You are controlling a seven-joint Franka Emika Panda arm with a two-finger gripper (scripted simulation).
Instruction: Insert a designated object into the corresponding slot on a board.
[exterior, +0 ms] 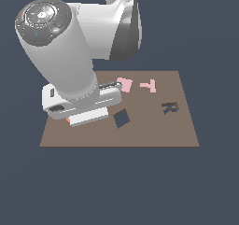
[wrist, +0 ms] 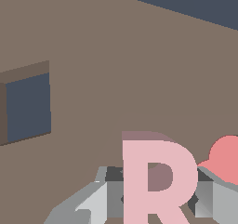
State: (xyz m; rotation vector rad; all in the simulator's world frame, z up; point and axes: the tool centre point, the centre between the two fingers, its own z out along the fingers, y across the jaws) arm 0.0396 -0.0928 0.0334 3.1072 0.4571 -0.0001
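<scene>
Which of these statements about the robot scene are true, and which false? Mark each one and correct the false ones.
1. The pink R sits between the gripper fingers. True.
2. The R-shaped slot already holds a pink piece. False: it is dark and empty.
3. The square hole lies on the board near the arm. True.
4. The pink T lies off the board. False: it lies on the board, near its far edge.
</scene>
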